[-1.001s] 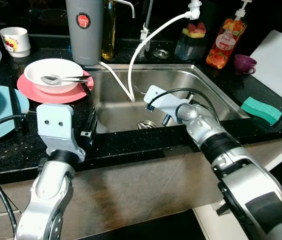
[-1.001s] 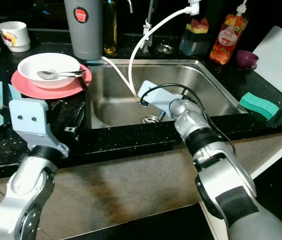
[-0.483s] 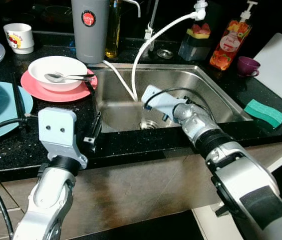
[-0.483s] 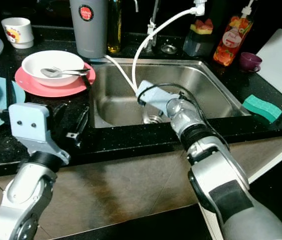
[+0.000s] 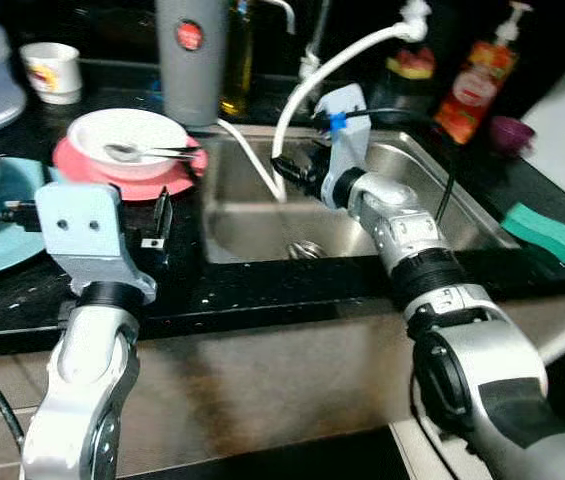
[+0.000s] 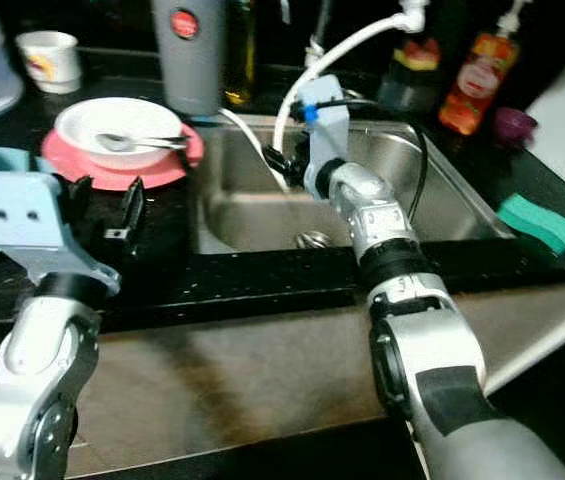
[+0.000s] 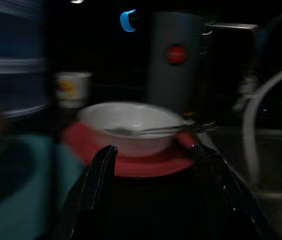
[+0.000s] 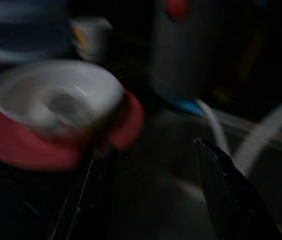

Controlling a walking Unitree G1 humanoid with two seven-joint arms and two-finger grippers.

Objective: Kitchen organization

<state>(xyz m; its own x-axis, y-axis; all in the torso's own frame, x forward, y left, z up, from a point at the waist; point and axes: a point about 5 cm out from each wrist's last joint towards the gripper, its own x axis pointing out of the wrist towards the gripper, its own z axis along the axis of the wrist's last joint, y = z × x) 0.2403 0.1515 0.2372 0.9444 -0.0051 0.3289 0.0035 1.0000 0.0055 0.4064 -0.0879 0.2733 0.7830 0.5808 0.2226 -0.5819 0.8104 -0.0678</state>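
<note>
Black speckled kitchen counter [image 5: 262, 295] with a steel sink [image 5: 412, 215] set in it. In the eye views the white bowl [image 5: 127, 150] with cutlery sits on a red plate [image 5: 122, 180] left of the sink; left gripper [image 5: 157, 225] hovers near it, right gripper [image 5: 297, 165] is up over the sink. Both wrist views, dark and blurry, show their fingers spread with nothing held, facing the bowl.

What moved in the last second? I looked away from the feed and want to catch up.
The right tool rose from low in the sink and swung toward the white bowl on the pink plate, open and holding nothing. The left tool stayed over the counter, open. Bowl, plate and green sponge are unmoved.
</note>
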